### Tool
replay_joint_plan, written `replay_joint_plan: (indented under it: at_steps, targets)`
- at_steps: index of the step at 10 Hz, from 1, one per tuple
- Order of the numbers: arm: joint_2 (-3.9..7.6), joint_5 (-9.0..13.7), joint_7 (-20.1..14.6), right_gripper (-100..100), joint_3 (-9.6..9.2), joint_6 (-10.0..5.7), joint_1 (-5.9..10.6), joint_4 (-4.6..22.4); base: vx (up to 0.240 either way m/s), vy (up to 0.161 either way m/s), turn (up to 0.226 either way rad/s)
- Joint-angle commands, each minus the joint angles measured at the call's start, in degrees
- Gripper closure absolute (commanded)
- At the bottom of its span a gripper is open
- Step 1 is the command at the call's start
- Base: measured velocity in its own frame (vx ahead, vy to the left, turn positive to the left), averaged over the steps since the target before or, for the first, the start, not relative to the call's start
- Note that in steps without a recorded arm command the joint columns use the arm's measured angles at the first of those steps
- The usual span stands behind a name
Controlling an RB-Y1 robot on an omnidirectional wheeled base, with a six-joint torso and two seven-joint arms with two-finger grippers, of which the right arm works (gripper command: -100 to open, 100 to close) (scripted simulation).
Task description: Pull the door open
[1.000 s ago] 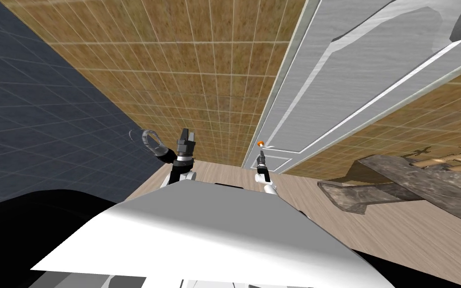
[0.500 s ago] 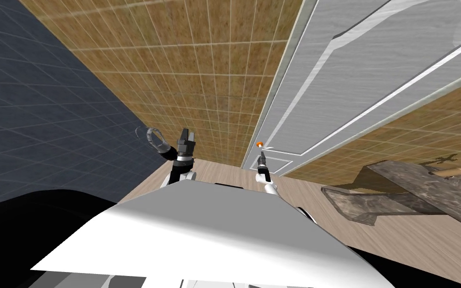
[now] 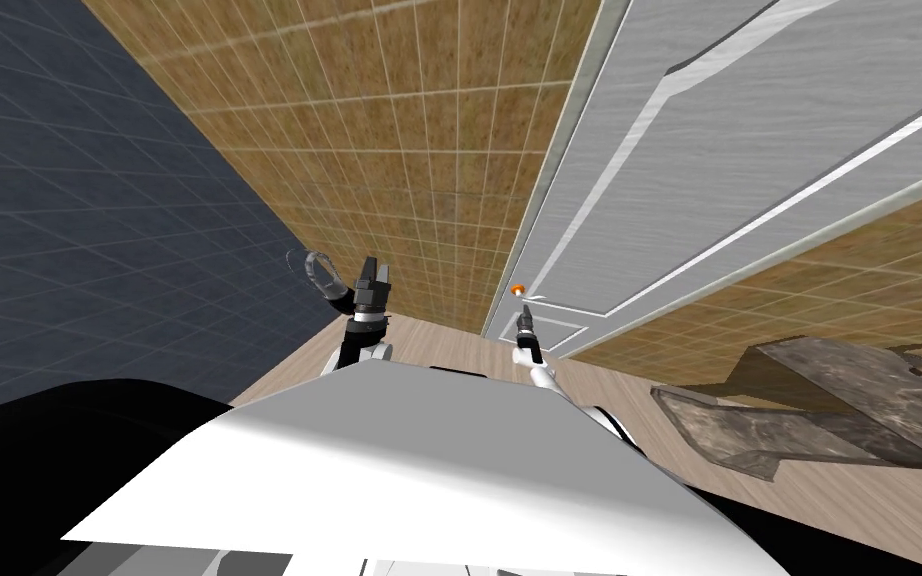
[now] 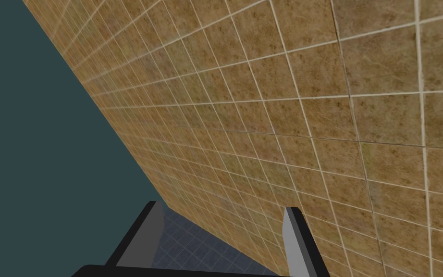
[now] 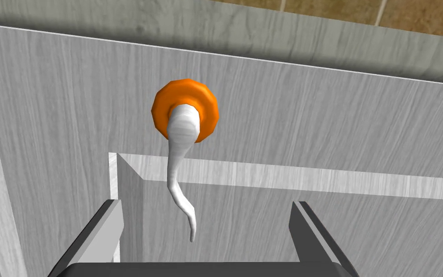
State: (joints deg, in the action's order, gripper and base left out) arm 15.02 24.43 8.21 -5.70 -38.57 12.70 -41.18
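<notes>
A pale grey panelled door (image 3: 729,150) stands in the brown tiled wall, ahead and to my right. It has a white lever handle (image 5: 179,163) on an orange round base (image 5: 185,110). My right gripper (image 5: 211,231) is open just short of the door (image 5: 312,120). The lever's thin tip hangs between the fingers, nearer one of them, and touches neither. In the head view the right gripper (image 3: 524,318) sits right below the handle (image 3: 520,290). My left gripper (image 3: 375,268) is raised to the left, fingers open (image 4: 223,233) and holding nothing.
A clear ring (image 3: 315,271) hangs on the wall close beside the left gripper. A dark blue tiled wall (image 3: 69,200) closes the left side. Weathered wooden furniture (image 3: 829,400) stands low on the right, on the pale wood floor (image 3: 449,345).
The whole head view has swung: the walls, ring and furniture drift rightward, so I have turned. Both grippers keep their places relative to my body and the handle.
</notes>
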Motion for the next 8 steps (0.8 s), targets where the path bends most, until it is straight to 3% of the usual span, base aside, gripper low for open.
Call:
replay_joint_plan:
  at_steps: [1, 5, 6, 7, 8]
  targets:
    - [0.12, 0.3, 0.0, -100, -0.06, -0.37, 0.74, 1.7, -0.002, -0.102, 0.078]
    - [0.66, 1.2, -0.1, -100, -0.17, -1.08, 2.65, 6.2, -0.026, -0.103, 0.097]
    - [0.56, 1.1, -0.1, -100, -0.13, -0.91, 2.26, 5.2, -0.007, -0.06, 0.023]
    - [2.06, 1.4, -1.4, -100, 0.23, -1.58, 1.37, 5.8, 0.129, 0.024, 0.105]
    - [2.06, 1.4, -1.4, -100, 0.23, -1.58, 1.37, 5.8, 0.14, 0.012, 0.103]
